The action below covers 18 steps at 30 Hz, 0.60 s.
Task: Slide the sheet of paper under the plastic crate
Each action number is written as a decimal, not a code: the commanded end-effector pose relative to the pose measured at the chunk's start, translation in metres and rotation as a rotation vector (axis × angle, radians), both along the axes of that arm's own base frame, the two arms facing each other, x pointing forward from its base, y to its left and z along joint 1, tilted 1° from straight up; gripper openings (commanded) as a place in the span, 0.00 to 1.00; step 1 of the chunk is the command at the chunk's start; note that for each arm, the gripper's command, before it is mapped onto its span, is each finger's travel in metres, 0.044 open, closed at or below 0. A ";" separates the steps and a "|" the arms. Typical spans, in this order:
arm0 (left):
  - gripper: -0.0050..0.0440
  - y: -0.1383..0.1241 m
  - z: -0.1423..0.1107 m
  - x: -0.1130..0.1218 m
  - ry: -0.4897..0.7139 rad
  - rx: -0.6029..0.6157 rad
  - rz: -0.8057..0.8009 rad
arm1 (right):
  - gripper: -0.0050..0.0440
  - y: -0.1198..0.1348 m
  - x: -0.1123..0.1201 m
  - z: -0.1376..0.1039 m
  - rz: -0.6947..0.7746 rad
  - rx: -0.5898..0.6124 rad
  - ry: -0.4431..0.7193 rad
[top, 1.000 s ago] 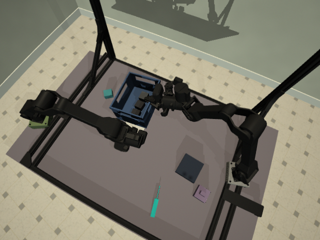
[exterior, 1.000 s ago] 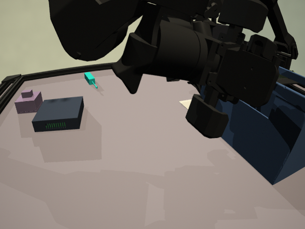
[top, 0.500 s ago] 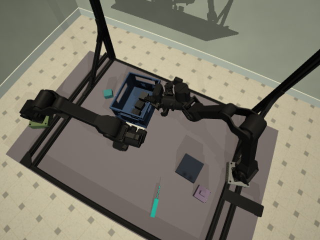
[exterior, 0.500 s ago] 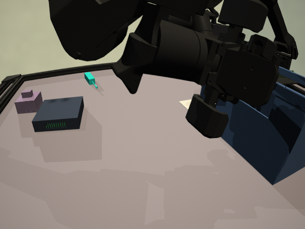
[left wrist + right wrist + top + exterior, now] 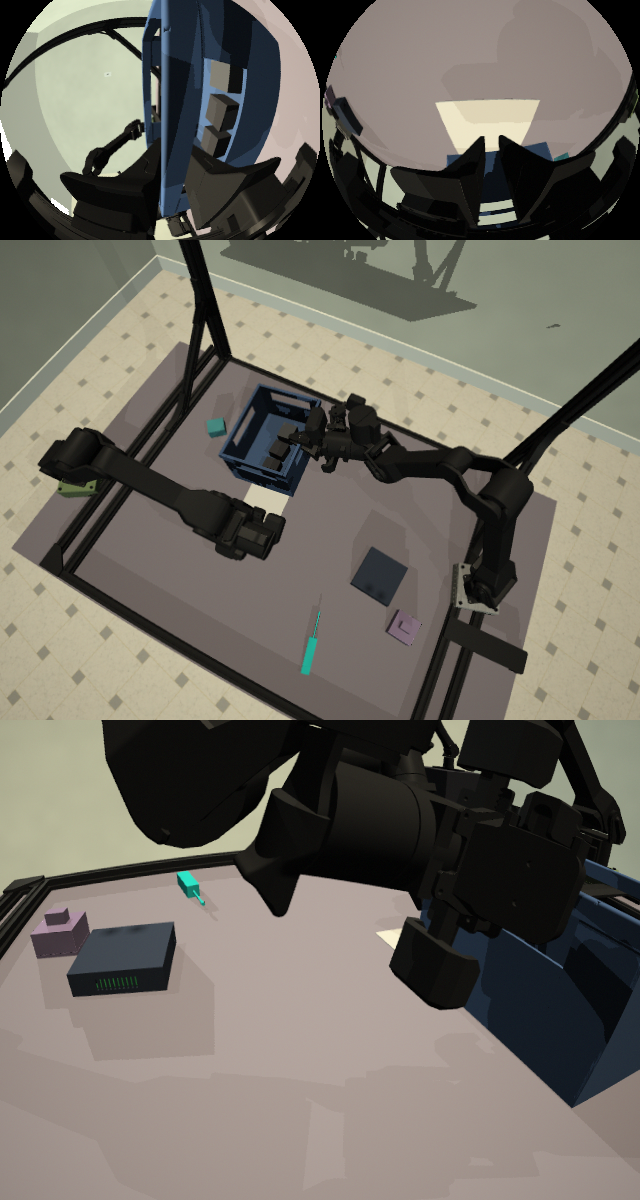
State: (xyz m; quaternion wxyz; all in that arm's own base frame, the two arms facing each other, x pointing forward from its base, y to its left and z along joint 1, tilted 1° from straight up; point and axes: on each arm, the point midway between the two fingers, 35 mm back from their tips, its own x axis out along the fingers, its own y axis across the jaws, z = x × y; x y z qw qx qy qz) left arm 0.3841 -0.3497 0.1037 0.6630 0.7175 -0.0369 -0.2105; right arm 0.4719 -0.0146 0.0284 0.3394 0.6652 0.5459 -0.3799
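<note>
Two claws, top: left claw (image 5: 298,438) (image 5: 537,943) (image 5: 172,145) at crate (image 5: 256,476) (image 5: 527,1030) (image 5: 175,100) (image 5: 536,150); right claw (image 5: 268,521) (image 5: 492,138) nearer paper (image 5: 266,499) (image 5: 387,938) (image 5: 490,112).
Paper, exterior: sticks out beside crate – no words to read.
Crate wall, left wrist: pinched by left claw.
Paper, right wrist: outer edge ahead of right claw, crate side back by its tips; long way unclear. Tips slightly apart – nothing between.

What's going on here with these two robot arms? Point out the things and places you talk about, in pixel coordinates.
The left gripper (image 5: 298,438) (image 5: 516,869) (image 5: 169,142) is clamped on the wall of a blue crate (image 5: 261,481) (image 5: 527,1009) (image 5: 175,100) (image 5: 538,150) with dark blocks (image 5: 279,449) (image 5: 220,111) inside. The right gripper (image 5: 271,524) (image 5: 491,140), its fingers slightly apart with nothing between them, is over by a cream sheet of paper (image 5: 266,499) (image 5: 388,937) (image 5: 487,112). Part of the sheet shows outside the crate.
</note>
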 end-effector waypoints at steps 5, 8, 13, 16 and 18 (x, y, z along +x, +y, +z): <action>0.10 -0.005 0.034 0.005 -0.062 -0.051 0.000 | 0.22 -0.012 -0.004 0.003 0.000 0.003 -0.007; 0.10 -0.005 0.034 0.005 -0.062 -0.051 0.000 | 0.22 -0.013 -0.002 -0.001 0.000 0.003 -0.007; 0.10 -0.005 0.034 0.005 -0.062 -0.051 0.000 | 0.22 -0.014 -0.001 -0.008 0.000 0.003 -0.007; 0.10 -0.005 0.034 0.005 -0.062 -0.051 0.000 | 0.22 -0.014 -0.001 -0.014 0.000 0.003 -0.007; 0.10 -0.005 0.034 0.005 -0.062 -0.051 0.000 | 0.22 -0.014 -0.001 -0.017 0.000 0.003 -0.007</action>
